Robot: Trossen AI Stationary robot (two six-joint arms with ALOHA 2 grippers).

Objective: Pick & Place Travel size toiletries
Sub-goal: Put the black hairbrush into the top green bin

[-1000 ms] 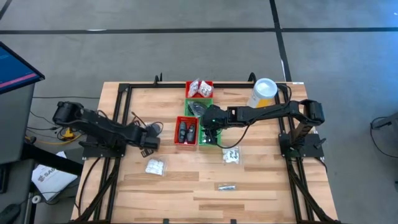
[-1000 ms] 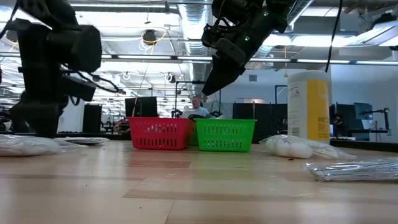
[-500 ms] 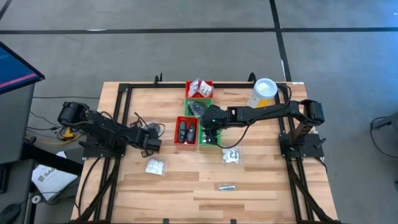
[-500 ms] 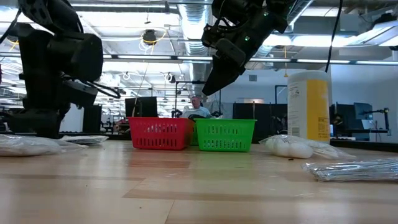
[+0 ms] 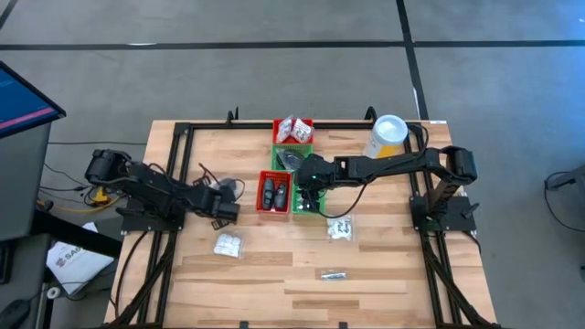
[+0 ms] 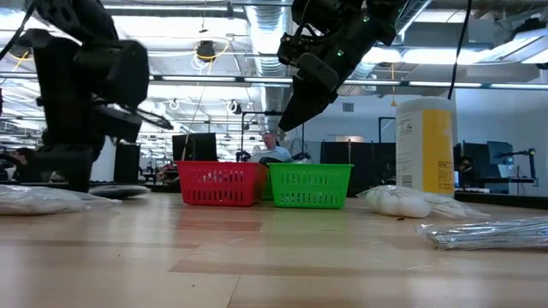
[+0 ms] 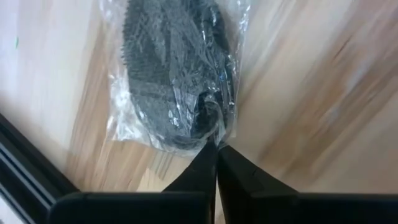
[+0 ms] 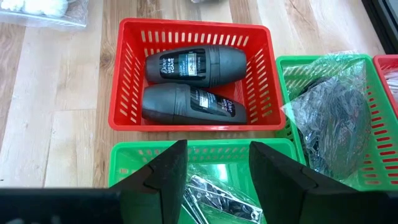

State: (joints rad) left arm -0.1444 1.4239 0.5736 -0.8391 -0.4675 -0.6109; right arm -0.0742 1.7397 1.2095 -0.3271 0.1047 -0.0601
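Note:
A clear bag holding a flat dark round thing point(image 7: 171, 68) lies on the wood at the table's left, and my left gripper point(image 7: 216, 154) is shut on its edge. In the high view that gripper point(image 5: 226, 199) stands just left of the red basket point(image 5: 274, 193). My right gripper point(image 8: 217, 168) hangs open above the near green basket point(image 8: 134, 158), over a bag of silvery tubes point(image 8: 217, 196) lying in it. Two dark grey bottles point(image 8: 189, 84) lie in the red basket. A bagged dark thing point(image 8: 336, 118) fills the farther green basket. My left gripper pinches the clear bag's crinkled edge point(image 7: 211, 138) between its two shut fingers, at the end of the bag nearest the gripper. The fingers slant down onto it. The bag lies flat on the table, stretching away from the fingertips.
Two bags of white sachets point(image 5: 228, 244) point(image 5: 340, 228) and a small bag of silvery tubes point(image 5: 333, 273) lie on the near half of the table. A tall yellow canister point(image 5: 388, 134) stands at the far right. Another red basket point(image 5: 293, 129) sits at the far middle.
My left arm has shifted a little toward the table's right, toward the red basket. My right arm has kept still.

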